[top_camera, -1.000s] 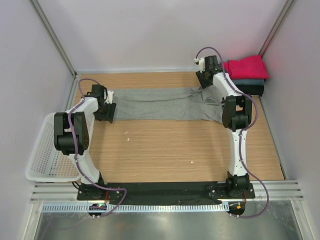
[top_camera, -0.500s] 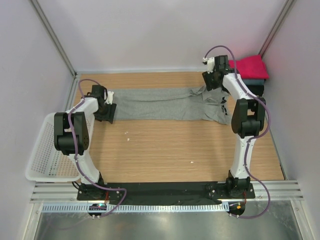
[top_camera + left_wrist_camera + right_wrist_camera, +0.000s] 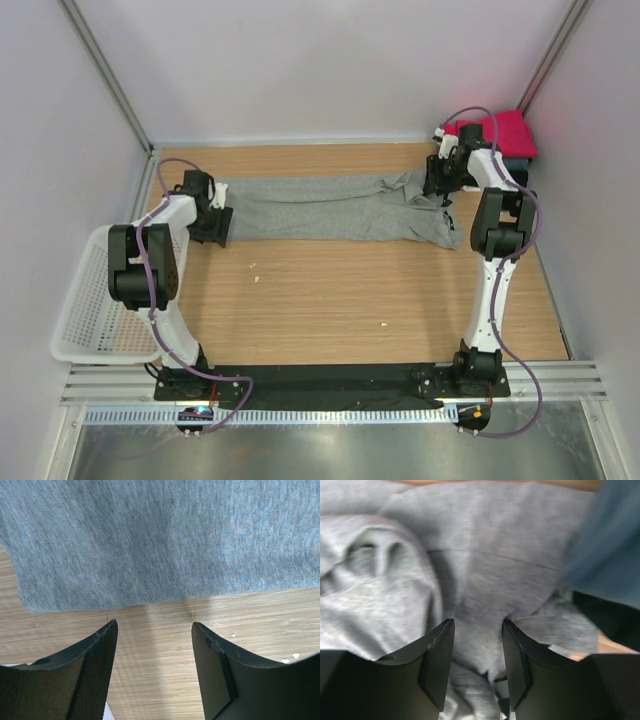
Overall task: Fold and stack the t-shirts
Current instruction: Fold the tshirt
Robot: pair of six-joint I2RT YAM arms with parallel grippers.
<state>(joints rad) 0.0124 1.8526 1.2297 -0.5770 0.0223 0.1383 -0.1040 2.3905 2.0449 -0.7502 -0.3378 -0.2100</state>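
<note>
A large heather-grey t-shirt [image 3: 320, 208] lies stretched left to right across the wooden table. My left gripper [image 3: 213, 218] sits at its left end. In the left wrist view this gripper [image 3: 152, 625] is open over bare wood, and the shirt's hem [image 3: 160, 540] lies just past the fingertips. My right gripper [image 3: 438, 180] hangs over the crumpled right end. In the right wrist view it [image 3: 477, 622] is open, with rumpled grey cloth [image 3: 490, 540] below the jaws. A magenta-red t-shirt [image 3: 505, 130] tops a folded stack at the back right, over a slate-blue one [image 3: 610, 545] and a black one [image 3: 615, 622].
A white mesh basket [image 3: 85, 300] hangs off the table's left edge beside the left arm. Grey walls close in the back and both sides. Small white specks [image 3: 255, 268] lie on the wood in front of the shirt.
The right arm has swung rightward, from the shirt's collar area toward the stack, uncovering the shirt's right end. The left arm has not moved.
</note>
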